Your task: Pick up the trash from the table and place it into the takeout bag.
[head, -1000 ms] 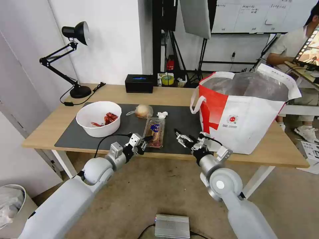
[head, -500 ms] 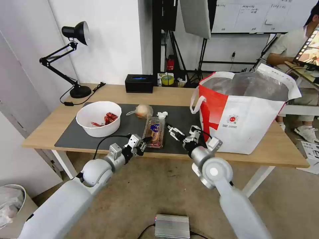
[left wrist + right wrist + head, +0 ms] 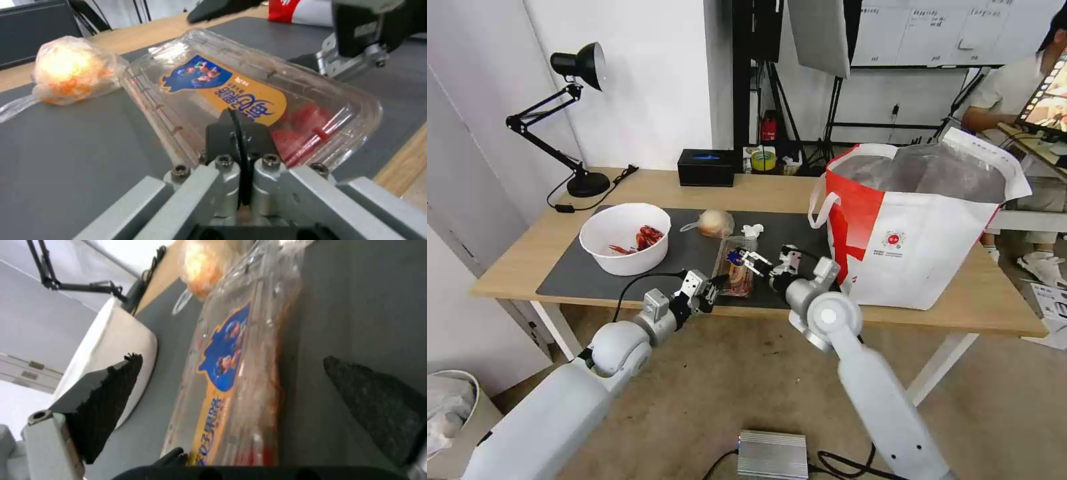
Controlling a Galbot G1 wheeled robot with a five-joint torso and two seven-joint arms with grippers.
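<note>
Taking the clear plastic tray (image 3: 737, 265) on the dark mat (image 3: 690, 257) as the landmark: well to its left, the white bowl (image 3: 624, 238) is sitting on the mat with red shells inside it. Behind the tray's far left corner, the clear bag with the tan lump (image 3: 714, 223) is lying close by, and the crumpled white tissue (image 3: 752, 231) is resting just behind the tray's far end.

The left gripper (image 3: 712, 288) is at the tray's left edge; in the left wrist view its jaws are lying tight together against the tray's rim (image 3: 249, 110), though whether plastic is caught between them cannot be told. The tray is sitting tilted, its blue and orange label facing up and red scraps showing at its near end.

The right gripper (image 3: 752, 259) is reaching in from the tray's right side, hovering over its right edge with jaws spread wide; in the right wrist view the tray (image 3: 236, 373) is lying between the two dark fingers (image 3: 109, 400).

Further right of the tray, the takeout bag (image 3: 917, 230) is standing upright and open on the table (image 3: 760, 190).
</note>
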